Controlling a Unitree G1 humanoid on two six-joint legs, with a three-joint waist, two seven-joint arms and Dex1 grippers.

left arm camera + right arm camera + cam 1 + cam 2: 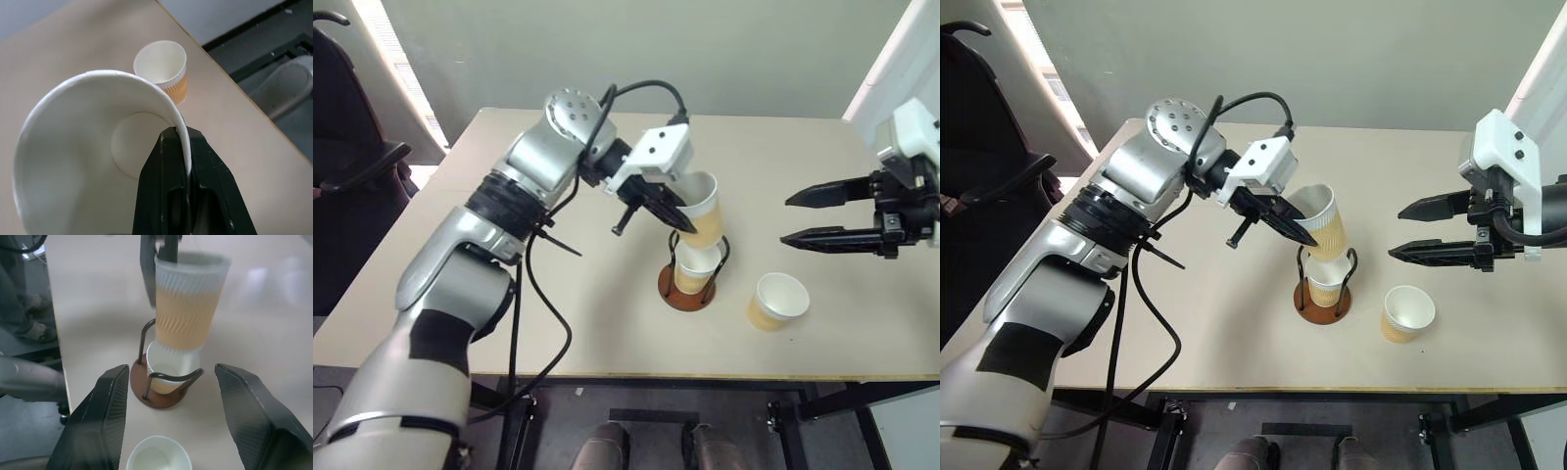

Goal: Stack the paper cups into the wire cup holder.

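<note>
One paper cup (777, 301) stood alone near the front edge of the bench (607, 333). Just beside it was the wire cup holder (688, 286), with a second cup (696, 269) sitting inside. The left hand (677, 221) was pinched tight on the rim of a third cup (700, 210), tilted just above the holder. Off to the side, the right hand (800, 217) hung over the bench with its fingers apart, holding nothing.

Left end effector (1304, 231) grips cup (1325, 223).
</note>
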